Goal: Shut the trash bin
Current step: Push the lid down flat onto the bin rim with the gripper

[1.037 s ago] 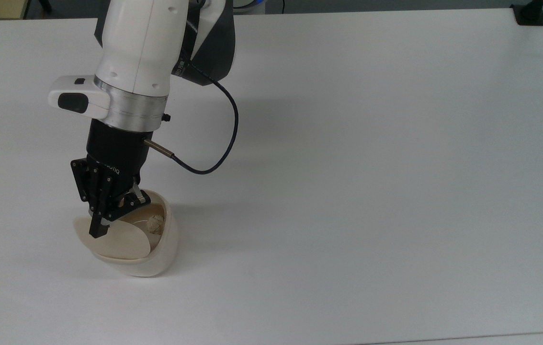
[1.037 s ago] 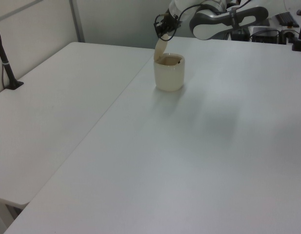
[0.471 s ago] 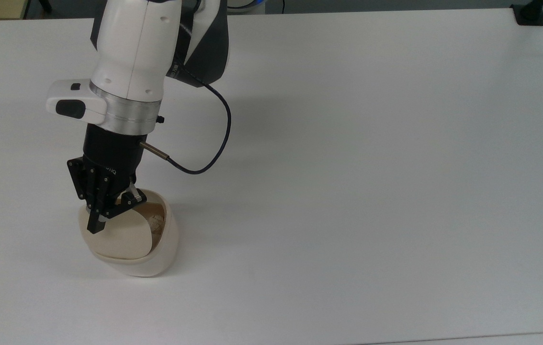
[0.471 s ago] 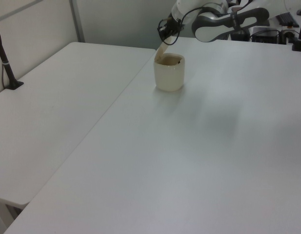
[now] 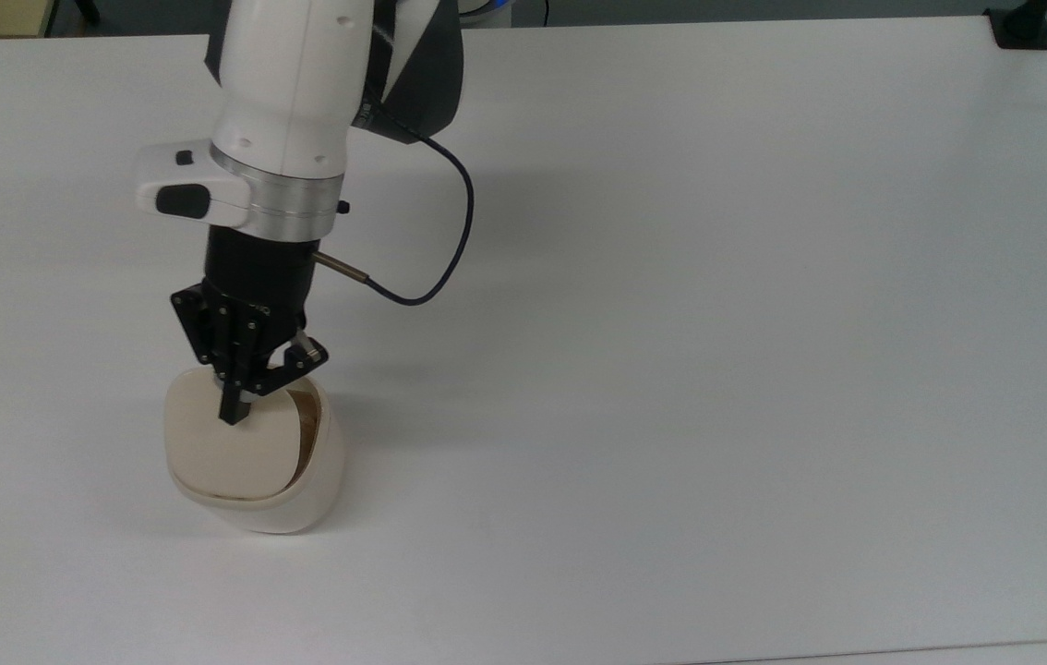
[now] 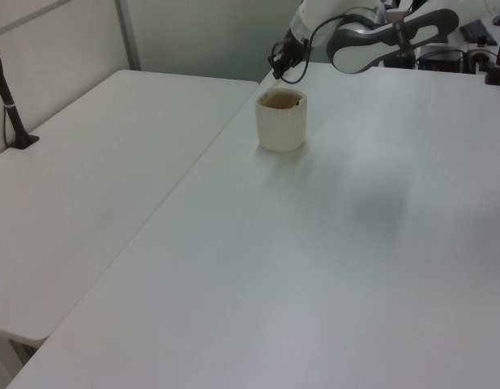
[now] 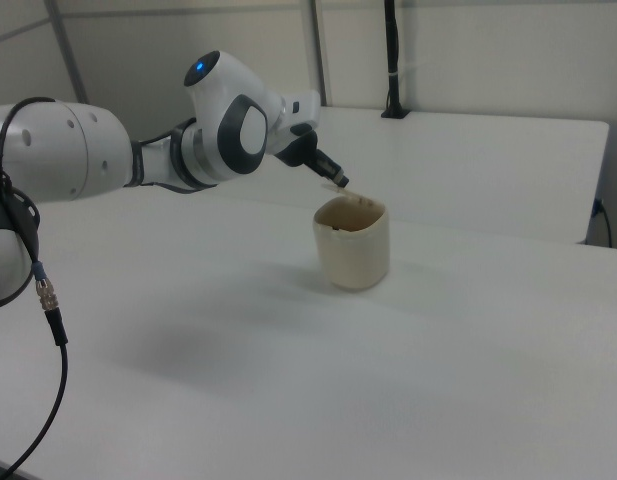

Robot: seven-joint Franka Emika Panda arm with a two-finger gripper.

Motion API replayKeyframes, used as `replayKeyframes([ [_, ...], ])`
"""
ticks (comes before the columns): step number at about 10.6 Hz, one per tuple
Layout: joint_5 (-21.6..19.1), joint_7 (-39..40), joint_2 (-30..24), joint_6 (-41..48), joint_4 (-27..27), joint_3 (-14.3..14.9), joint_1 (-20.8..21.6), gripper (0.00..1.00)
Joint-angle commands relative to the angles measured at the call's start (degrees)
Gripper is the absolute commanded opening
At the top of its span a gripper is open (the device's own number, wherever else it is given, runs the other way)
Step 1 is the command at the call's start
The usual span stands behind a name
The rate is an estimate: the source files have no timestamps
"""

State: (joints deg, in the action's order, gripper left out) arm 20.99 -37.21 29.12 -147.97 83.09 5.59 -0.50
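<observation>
White worktop [image 5: 717,323], bare otherwise. My gripper [image 5: 242,406], fingers together, presses the lid [image 5: 228,453]; trash bin [image 5: 302,480] directly below, gap remaining top view's right.

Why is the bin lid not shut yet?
Partly open: the lid slopes over the trash bin, a dark gap on the top view's right. The end effector touches it.

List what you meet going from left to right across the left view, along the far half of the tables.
Black post with a white band → metal upright of the wall panel → trash bin → robot arm's grey-and-white link → black clamp at the table's far corner.
</observation>
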Motion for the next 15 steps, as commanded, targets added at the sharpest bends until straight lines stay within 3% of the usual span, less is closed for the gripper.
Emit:
replayKeyframes([
  [1,1.16,1.79,-2.58,1.28,6.11,-1.55,-0.47,0.0],
  [10,4.15,2.32,-0.11,1.28,8.85,-1.63,-0.56,0.0],
  [13,2.48,2.14,-5.81,7.22,7.62,-1.72,-0.56,0.0],
  [15,-1.55,2.32,-10.38,12.77,7.61,-3.29,-0.64,0.0],
])
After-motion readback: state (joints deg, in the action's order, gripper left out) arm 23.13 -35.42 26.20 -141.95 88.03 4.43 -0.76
